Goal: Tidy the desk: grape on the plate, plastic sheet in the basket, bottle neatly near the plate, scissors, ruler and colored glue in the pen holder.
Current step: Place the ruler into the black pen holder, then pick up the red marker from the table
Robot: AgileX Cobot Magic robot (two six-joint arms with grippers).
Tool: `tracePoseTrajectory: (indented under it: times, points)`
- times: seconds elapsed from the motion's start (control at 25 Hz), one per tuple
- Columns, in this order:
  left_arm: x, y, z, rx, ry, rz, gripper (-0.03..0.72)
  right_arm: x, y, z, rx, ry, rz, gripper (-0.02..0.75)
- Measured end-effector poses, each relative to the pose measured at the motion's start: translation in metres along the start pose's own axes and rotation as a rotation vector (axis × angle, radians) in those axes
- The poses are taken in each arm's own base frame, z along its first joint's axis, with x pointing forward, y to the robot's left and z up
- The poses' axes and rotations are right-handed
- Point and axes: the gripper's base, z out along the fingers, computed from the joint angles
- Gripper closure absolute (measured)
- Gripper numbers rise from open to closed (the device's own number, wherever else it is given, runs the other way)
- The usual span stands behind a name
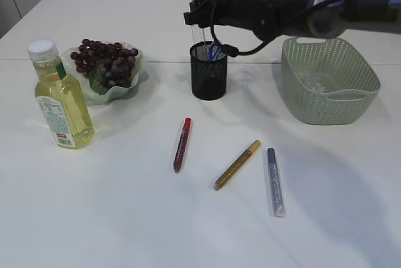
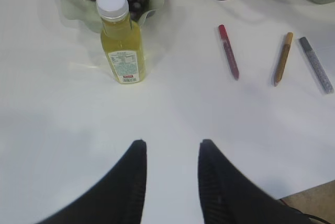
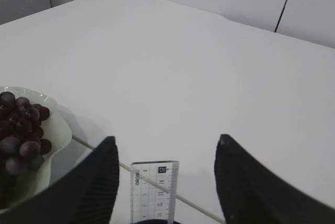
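Above the black mesh pen holder (image 1: 208, 71) the right gripper (image 3: 165, 179) hangs with its jaws spread wide and gripping nothing; a clear plastic ruler (image 3: 153, 191) stands upright between them, free of both, its lower end down in the holder beside blue-handled scissors (image 1: 215, 51). Left of the pen holder, a bunch of dark purple grapes (image 1: 104, 61) rests on the pale green wavy-edged plate (image 1: 136, 54). Farther left and nearer the front stands the upright bottle of yellow liquid with a white cap (image 1: 60, 97), close to the plate. Right of the holder sits the pale green woven plastic basket (image 1: 329, 83). In front of it, three glitter glue tubes lie on the white bench (image 1: 125, 218): red (image 1: 182, 144), gold (image 1: 237, 164) and silver (image 1: 275, 181). The left gripper (image 2: 171, 174) hovers over bare bench well in front of the holder, jaws partly open and empty.
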Motion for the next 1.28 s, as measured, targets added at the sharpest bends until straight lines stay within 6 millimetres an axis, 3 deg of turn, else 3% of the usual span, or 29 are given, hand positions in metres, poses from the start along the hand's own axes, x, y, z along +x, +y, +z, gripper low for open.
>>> tracePoseTrajectory:
  times: [0.16,0.36,0.48,0.64,0.8,1.12,1.28]
  points:
    - [0.000,0.000,0.000,0.000,0.000,0.000,0.445,-0.042,-0.008,-0.033,0.016,0.100,0.049,0.283]
    - [0.000,0.000,0.001,-0.001,0.004,0.001,0.445,-0.090,-0.011,-0.091,0.013,0.259,0.103,0.305]
    - [-0.001,-0.001,0.002,-0.002,0.008,0.002,0.445,-0.106,-0.010,-0.125,-0.015,0.394,0.163,0.311]
    - [-0.001,-0.001,0.003,-0.003,0.010,0.002,0.445,-0.104,-0.003,-0.162,-0.085,0.663,0.231,0.312]
    - [-0.001,-0.001,0.003,-0.003,0.009,0.002,0.445,-0.096,0.007,-0.178,-0.169,0.851,0.284,0.313]
    - [-0.001,-0.003,0.004,0.013,0.021,-0.003,0.445,-0.097,0.013,-0.180,-0.219,0.868,0.321,0.314]
    - [-0.006,-0.011,0.022,0.020,0.079,0.002,0.445,-0.094,0.014,-0.182,-0.224,0.878,0.326,0.314]
